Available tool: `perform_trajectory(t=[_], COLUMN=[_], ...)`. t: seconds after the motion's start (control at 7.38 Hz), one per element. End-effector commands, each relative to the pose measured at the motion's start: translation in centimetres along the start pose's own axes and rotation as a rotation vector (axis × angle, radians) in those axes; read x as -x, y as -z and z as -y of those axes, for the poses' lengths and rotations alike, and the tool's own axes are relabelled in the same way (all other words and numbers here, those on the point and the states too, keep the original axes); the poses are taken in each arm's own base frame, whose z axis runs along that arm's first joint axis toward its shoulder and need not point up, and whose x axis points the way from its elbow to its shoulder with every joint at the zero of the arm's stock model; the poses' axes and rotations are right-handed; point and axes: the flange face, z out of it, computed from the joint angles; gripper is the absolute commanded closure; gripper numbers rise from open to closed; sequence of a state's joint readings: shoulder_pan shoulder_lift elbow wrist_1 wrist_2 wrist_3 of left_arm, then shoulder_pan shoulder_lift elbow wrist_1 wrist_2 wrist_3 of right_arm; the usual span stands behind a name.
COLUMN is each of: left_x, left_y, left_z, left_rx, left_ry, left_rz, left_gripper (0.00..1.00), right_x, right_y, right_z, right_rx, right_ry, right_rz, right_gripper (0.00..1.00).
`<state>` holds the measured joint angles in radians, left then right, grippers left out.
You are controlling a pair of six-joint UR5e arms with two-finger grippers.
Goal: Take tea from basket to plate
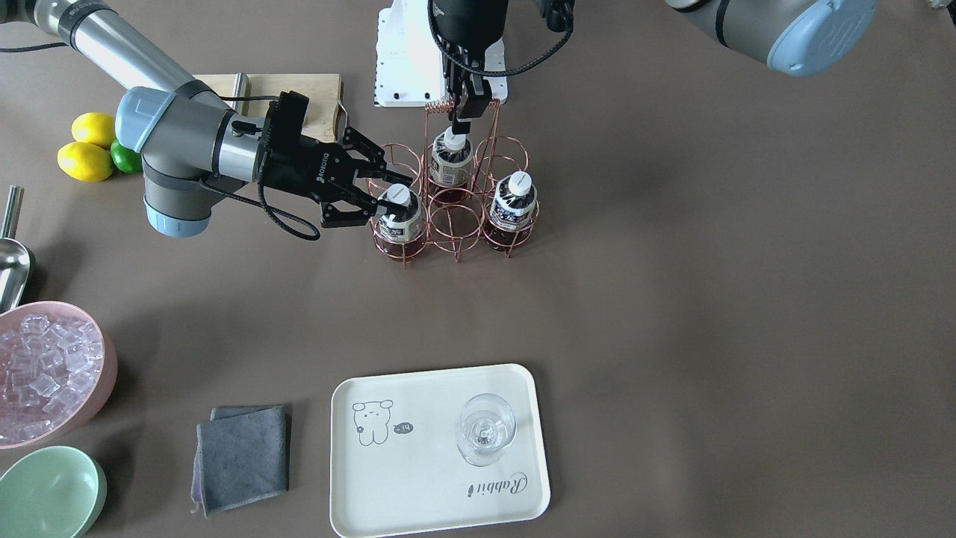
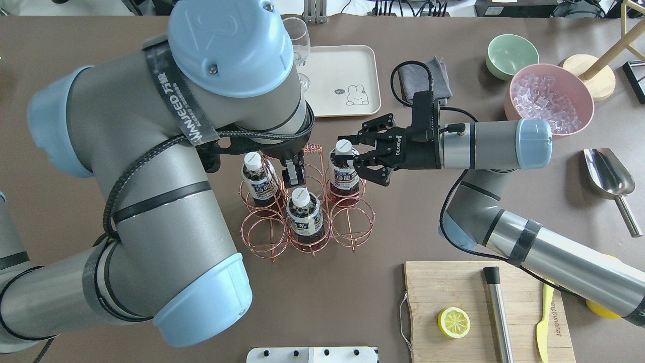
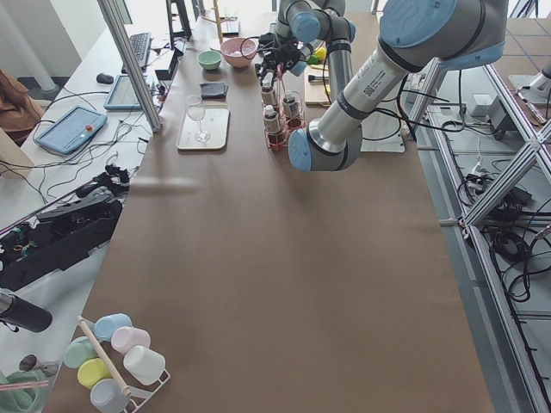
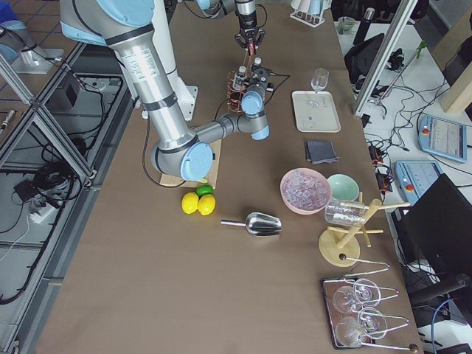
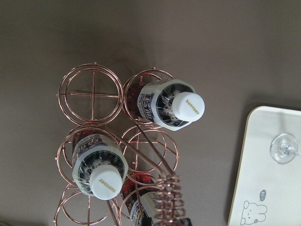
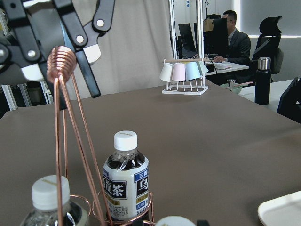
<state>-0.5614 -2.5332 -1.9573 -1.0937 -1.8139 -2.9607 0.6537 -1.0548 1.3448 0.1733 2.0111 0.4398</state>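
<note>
Three tea bottles stand in the copper wire basket. My right gripper is open, its fingers on either side of the neck of one tea at the basket's far right corner; this shows in the front view too. My left gripper is closed on the basket's handle coil, just above the cap of another tea. The third tea stands free. The cream plate lies apart from the basket.
A stemmed glass stands on the plate. A grey cloth, a mint bowl and a pink bowl of ice lie beside it. A metal scoop and a cutting board with a lemon half are on my right.
</note>
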Motion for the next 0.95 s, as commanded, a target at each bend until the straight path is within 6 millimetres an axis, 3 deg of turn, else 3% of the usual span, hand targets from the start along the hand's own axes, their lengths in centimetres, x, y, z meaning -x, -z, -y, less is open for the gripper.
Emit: perform_trajectory(t=[0.0,0.41,0.81], left_x=[0.1,0.1,0.1], left_y=[0.1,0.0,0.0], left_z=[0.0,0.0,-0.1], left_rx=[0.001,-0.001,-0.001], left_ry=[0.0,0.004,0.003], left_rz=[0.0,0.001,0.002], left_gripper=[1.0,1.0,1.0], right_x=[-0.4,-0.3,1.7], right_y=[0.6,1.0,1.6], right_z=[-0.4,1.0,7.5], right_rx=[0.009,0.001,0.021], right_ry=[-0.013,-0.004,-0.002], right_rz=[-0.01,-0.006,-0.008], right_gripper=[1.0,1.0,1.0])
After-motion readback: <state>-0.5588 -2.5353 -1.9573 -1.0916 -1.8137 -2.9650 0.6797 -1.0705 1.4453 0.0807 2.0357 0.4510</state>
